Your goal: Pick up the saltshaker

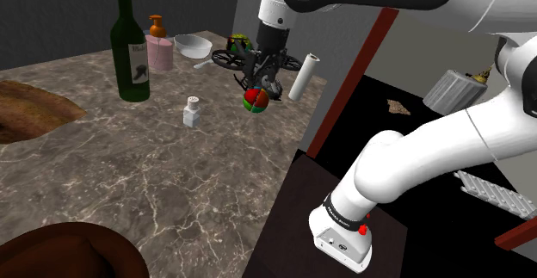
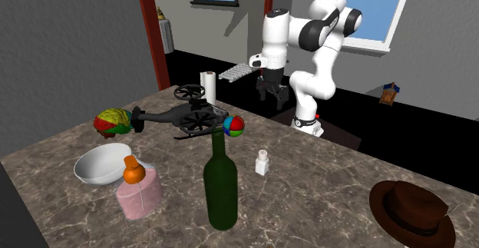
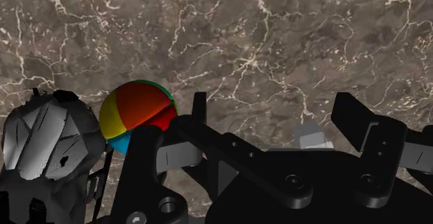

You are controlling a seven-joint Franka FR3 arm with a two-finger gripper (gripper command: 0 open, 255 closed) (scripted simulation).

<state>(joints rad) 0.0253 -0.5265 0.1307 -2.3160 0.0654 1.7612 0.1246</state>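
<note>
Saltshaker: small white upright saltshaker [image 1: 193,111] on the brown marble counter [image 1: 129,177], well apart from your gripper.
Ball: red-yellow-green-blue ball [image 1: 254,101], seemingly just beside the fingers; sweeping across low could knock it rolling.
Gripper: black two-finger gripper [image 1: 268,85], jaws apart, empty.

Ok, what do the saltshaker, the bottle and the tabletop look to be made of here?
Saltshaker: drawn plain white-grey with a paler cap and no texture, so its material stays open. Bottle: dark green with a slight sheen and a pale label, probably glass. Tabletop: brown-grey with white veins running through it, so it looks like marble or a similar stone.
</note>
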